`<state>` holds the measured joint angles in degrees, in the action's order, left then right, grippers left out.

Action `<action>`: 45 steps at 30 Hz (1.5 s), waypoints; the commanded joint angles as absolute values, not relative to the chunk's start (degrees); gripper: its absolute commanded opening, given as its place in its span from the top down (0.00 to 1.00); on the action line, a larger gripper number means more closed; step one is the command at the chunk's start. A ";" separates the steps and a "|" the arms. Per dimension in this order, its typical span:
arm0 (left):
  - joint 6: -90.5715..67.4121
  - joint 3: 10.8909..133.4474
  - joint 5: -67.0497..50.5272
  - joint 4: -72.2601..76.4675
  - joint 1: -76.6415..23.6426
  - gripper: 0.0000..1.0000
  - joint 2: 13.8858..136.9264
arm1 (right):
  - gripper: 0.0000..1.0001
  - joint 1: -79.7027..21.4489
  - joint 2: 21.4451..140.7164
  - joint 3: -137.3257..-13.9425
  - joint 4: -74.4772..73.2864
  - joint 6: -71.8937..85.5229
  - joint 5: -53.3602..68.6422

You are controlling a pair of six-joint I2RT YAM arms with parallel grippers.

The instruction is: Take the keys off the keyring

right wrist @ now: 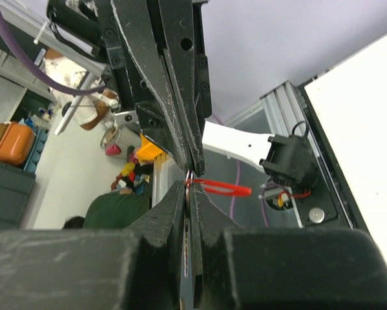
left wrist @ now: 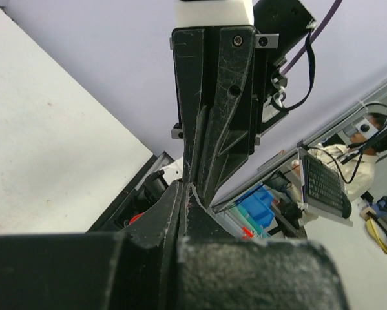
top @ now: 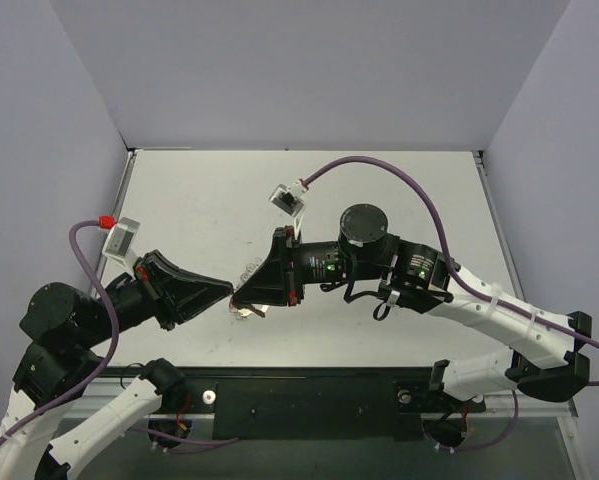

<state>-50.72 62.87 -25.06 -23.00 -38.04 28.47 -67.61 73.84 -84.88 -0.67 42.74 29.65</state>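
Over the white surface [top: 189, 200] we find the left gripper [top: 229, 291] and right gripper [top: 245, 297] tip to tip, both sets of fingers clenched on the keyring [right wrist: 190, 181] (raised clear, presumably for pulling apart); the red key [right wrist: 222, 188] juts sideways.

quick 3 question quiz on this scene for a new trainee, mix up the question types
1. True or false: the left gripper and the right gripper meet tip to tip above the table.
2. In the right wrist view, what colour is the head of the key sticking out beside the fingertips? A blue, B red, C green.
3. Fill in: the jaws of both grippers are ____.

Key: 1 true. 2 B. 3 shut.
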 commanded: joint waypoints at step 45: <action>-54.14 62.32 -10.99 -23.99 -38.14 1.00 26.19 | 0.57 -68.55 65.31 -65.93 29.41 51.50 11.96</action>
